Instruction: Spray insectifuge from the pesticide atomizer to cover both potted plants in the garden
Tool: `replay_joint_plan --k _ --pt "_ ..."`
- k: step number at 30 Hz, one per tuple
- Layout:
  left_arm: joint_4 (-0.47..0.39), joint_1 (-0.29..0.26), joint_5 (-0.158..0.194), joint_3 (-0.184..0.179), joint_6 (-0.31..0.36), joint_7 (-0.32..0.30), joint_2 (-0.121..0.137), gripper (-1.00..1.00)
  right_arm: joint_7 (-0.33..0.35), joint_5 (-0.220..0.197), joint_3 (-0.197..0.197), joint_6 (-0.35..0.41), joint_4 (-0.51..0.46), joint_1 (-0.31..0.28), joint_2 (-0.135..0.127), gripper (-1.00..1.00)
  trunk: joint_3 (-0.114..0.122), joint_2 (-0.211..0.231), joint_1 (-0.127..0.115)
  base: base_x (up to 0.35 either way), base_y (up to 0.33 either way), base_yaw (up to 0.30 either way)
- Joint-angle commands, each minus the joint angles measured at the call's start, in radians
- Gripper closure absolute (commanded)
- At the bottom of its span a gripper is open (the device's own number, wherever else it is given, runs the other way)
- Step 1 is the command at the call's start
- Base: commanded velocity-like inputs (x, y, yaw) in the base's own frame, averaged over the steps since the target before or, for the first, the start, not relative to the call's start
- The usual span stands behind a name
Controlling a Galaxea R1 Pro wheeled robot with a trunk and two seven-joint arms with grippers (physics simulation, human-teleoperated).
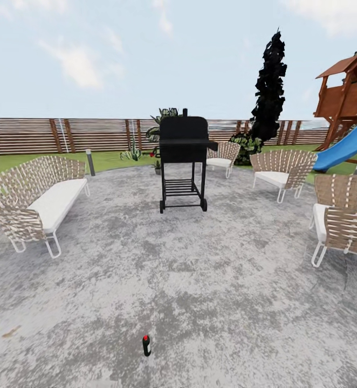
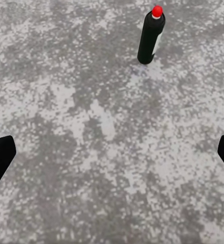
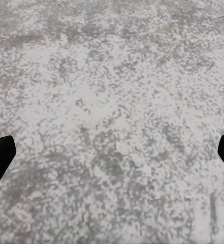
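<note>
The left gripper [image 2: 112, 152] is seen spread wide, w/ nothing held; its two dark fingertips [image 2: 0, 157] sit at opposite edges of the left wrist view, bare paving [image 2: 91, 132] between them. It is aimed down at the ground, and the pesticide atomizer [image 2: 151, 36] stands upright ahead of it, well apart and off to one side of the finger line, not centred. The right gripper [image 3: 112, 152] is likewise spread and empty, pointed down at paving only.

Risk, as judged: the bottle is slim and free-standing, so it could be tipped and rolled away if it is brushed by one finger during an off-centre approach. A grasp too near the red top may also let it slip.

In the head view the atomizer [image 1: 146, 345] is placed low on the grey stone, near the robot. One small potted plant [image 1: 157, 166] is made out far off beside the black grill [image 1: 183, 156], near the fence [image 1: 65, 134]; the second can't be told apart at this range.
</note>
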Motion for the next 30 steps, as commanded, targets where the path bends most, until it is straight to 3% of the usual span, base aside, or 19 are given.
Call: replay_joint_plan --k 1,30 --pt "0.001 -0.001 -0.001 -0.001 -0.003 0.000 0.000 -1.00 0.000 0.000 0.000 -0.003 0.001 -0.001 0.000 -1.00 -0.004 -0.008 0.004 0.000 0.000 0.000" --pt "0.000 -0.001 -0.001 -0.001 -0.004 0.000 0.001 -1.00 0.000 -0.001 -0.001 -0.004 -0.001 -0.001 0.000 -1.00 -0.095 -0.211 0.115 0.000 0.000 0.000"
